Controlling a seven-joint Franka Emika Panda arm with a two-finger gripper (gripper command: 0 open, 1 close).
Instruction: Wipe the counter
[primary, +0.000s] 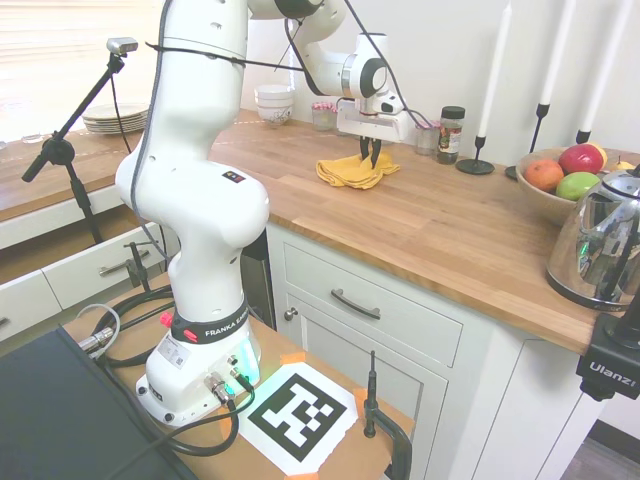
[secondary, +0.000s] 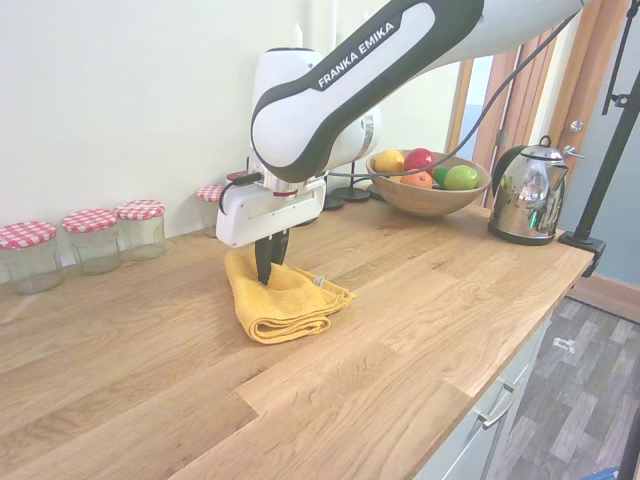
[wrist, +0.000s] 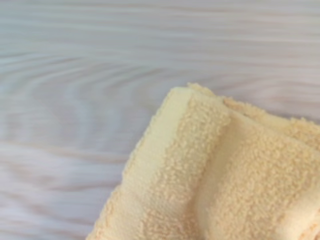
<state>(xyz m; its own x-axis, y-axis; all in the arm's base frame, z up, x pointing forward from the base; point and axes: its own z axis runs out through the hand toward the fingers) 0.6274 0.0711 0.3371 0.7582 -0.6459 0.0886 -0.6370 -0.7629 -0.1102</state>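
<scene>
The hand (secondary: 268, 262) is closed together, its tips pressed into the folded yellow towel (secondary: 283, 303) lying mid-surface near the back wall. Wiping appears underway; next, the towel must be dragged across the wooden surface (secondary: 420, 300).

The gripper (secondary: 268, 262) points down, its fingers (secondary: 263, 255) close together and pressed into a folded yellow towel (secondary: 283, 301) on the counter (secondary: 420, 290), red-lidded jars (secondary: 95, 238) behind.
</scene>
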